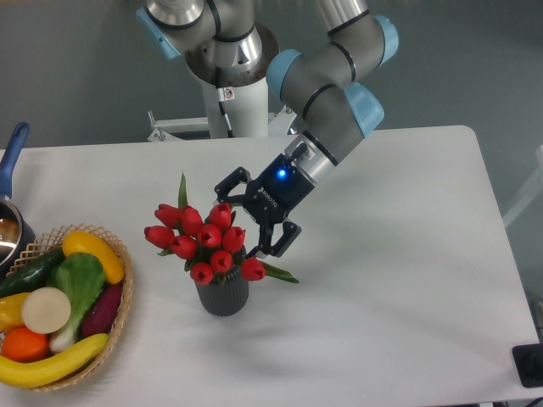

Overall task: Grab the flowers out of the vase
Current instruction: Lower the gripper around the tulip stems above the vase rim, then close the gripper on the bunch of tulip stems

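The flowers [204, 239], a bunch of red tulip buds with green leaves, stand in the dark grey ribbed vase [222, 297] on the white table [399, 271]. My gripper [246, 216] reaches in from the upper right, with its black fingers spread on either side of the right-hand buds. One finger [227, 183] is above the bunch and the other [282, 239] is at its right edge. The jaws are open and hold nothing. The stems are hidden inside the vase.
A wicker basket [119, 292] with colourful fruit and vegetables sits at the front left. A pot with a blue handle [12, 157] is at the left edge. The arm's base [229, 93] stands behind the table.
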Controlling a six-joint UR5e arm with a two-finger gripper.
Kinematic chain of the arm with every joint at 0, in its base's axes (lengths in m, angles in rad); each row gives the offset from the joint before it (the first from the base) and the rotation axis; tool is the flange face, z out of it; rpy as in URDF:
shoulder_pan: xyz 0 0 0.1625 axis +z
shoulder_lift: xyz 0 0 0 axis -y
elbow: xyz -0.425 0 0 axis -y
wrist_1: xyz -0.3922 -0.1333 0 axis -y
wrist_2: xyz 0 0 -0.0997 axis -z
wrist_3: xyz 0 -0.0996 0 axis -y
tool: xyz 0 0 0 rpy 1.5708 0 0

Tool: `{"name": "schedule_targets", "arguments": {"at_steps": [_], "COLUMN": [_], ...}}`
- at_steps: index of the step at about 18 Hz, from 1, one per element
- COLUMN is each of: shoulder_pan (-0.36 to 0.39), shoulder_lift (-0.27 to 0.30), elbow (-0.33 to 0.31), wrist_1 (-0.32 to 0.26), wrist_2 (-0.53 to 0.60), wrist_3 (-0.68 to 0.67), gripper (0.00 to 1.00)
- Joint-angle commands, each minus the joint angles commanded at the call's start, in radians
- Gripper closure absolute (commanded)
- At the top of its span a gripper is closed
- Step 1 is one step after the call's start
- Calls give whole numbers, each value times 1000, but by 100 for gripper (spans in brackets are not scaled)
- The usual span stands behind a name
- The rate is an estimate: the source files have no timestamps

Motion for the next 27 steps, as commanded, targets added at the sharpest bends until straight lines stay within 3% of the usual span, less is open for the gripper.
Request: {"name": "schedule_targets", "arguments": {"at_steps": [10,11,12,17,27], "shoulder_pan": [-38,-38,-41,-35,-29], "shoulder_lift": [-23,-28,-29,-29,-28], "elbow": [14,14,15,20,18], "wrist_1": [0,0,3,11,12], "wrist_2": [0,-2,-2,-11,-28], "wrist_3": [0,0,0,-2,-2], "gripper": [0,3,13,40,55]}}
